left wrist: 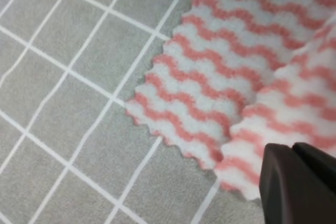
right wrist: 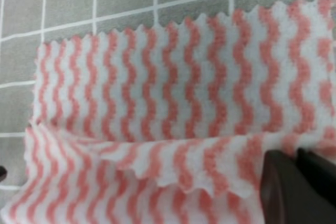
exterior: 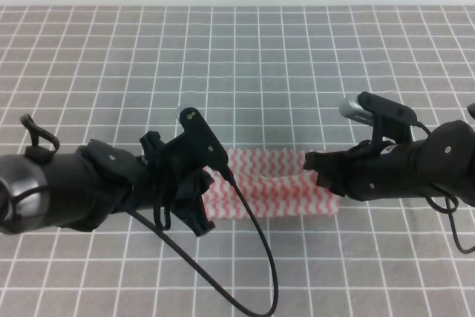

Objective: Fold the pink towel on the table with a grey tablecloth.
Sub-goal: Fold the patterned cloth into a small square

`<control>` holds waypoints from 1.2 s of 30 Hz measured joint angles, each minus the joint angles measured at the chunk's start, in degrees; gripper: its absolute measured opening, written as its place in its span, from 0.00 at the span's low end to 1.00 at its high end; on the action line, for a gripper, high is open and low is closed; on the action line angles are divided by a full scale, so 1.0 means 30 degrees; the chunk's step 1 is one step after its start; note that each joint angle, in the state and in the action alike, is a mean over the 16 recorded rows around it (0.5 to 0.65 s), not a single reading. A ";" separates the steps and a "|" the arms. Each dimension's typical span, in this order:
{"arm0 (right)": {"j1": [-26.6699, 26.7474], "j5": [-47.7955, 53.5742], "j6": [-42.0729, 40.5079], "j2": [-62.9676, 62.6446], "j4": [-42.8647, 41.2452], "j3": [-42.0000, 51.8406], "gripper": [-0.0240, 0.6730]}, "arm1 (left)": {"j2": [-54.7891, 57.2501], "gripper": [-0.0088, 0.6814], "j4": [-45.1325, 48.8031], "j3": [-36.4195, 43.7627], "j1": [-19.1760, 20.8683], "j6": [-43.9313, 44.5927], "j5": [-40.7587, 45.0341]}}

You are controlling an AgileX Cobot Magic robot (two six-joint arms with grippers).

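Only my right hand (exterior: 318, 171) grips towel (exterior: 274, 183) near edge, seemingly pinched shut. Carry with right hand over far edge, level, low above surface (exterior: 297, 57).

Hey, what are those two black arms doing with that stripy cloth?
They're folding the pink towel on the table with a grey tablecloth. The left pincer and right pincer each sit at a near edge of the towel, part of which is already lifted over the flat layer. The fold looks unfinished.
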 joint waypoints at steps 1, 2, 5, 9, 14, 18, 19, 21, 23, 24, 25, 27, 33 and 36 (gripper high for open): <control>-0.0034 -0.0001 0.0000 0.0049 -0.0002 0.0000 0.01 | 0.0070 0.01 0.0002 -0.0032 0.0000 0.0025 -0.0026; -0.0066 -0.0001 0.0001 0.0106 -0.0003 -0.0004 0.01 | 0.0140 0.01 0.0005 -0.0056 0.0000 0.0055 -0.0065; -0.0151 -0.0002 -0.0005 0.0183 -0.0006 0.0000 0.01 | 0.0271 0.01 -0.0021 -0.0095 0.0000 0.0098 -0.0294; -0.0198 0.0008 -0.0022 0.0218 -0.0009 0.0000 0.01 | 0.0256 0.01 -0.0378 -0.0232 0.0000 -0.0019 -0.0775; -0.0216 0.0012 -0.0070 0.0209 -0.0009 0.0004 0.01 | 0.0120 0.01 -0.0991 -0.0642 0.0000 -0.0038 -0.1131; -0.0219 0.0007 -0.0109 0.0193 -0.0010 0.0006 0.01 | 0.0012 0.01 -0.1504 -0.1012 0.0016 -0.0038 -0.1328; -0.0219 0.0007 -0.0117 0.0193 -0.0010 0.0006 0.01 | -0.0015 0.01 -0.1661 -0.1103 0.0034 -0.0050 -0.1344; -0.0216 0.0001 -0.0127 0.0209 -0.0009 -0.0015 0.01 | -0.0067 0.01 -0.1950 -0.1274 0.0106 -0.0031 -0.1302; -0.0216 0.0003 -0.0186 0.0209 -0.0009 -0.0088 0.01 | -0.0125 0.01 -0.2146 -0.1416 0.0233 0.0018 -0.1159; -0.0216 0.0005 -0.0212 0.0209 -0.0013 -0.0138 0.01 | -0.0116 0.01 -0.2190 -0.1469 0.0306 0.0046 -0.1041; -0.0219 0.0009 -0.0244 0.0193 -0.0022 -0.0191 0.01 | -0.0121 0.01 -0.2222 -0.1509 0.0409 0.0046 -0.0917; -0.0219 0.0022 -0.0292 0.0193 -0.0040 -0.0322 0.01 | -0.0121 0.01 -0.2290 -0.1553 0.0663 -0.0021 -0.0614; -0.0225 0.0146 -0.0446 0.0203 -0.0122 -0.0752 0.01 | -0.0115 0.01 -0.2497 -0.1564 0.1743 -0.0378 0.1404; -0.0228 0.0250 -0.0532 0.0214 -0.0165 -0.0956 0.01 | -0.0075 0.02 -0.2514 -0.1564 0.2280 -0.0622 0.2629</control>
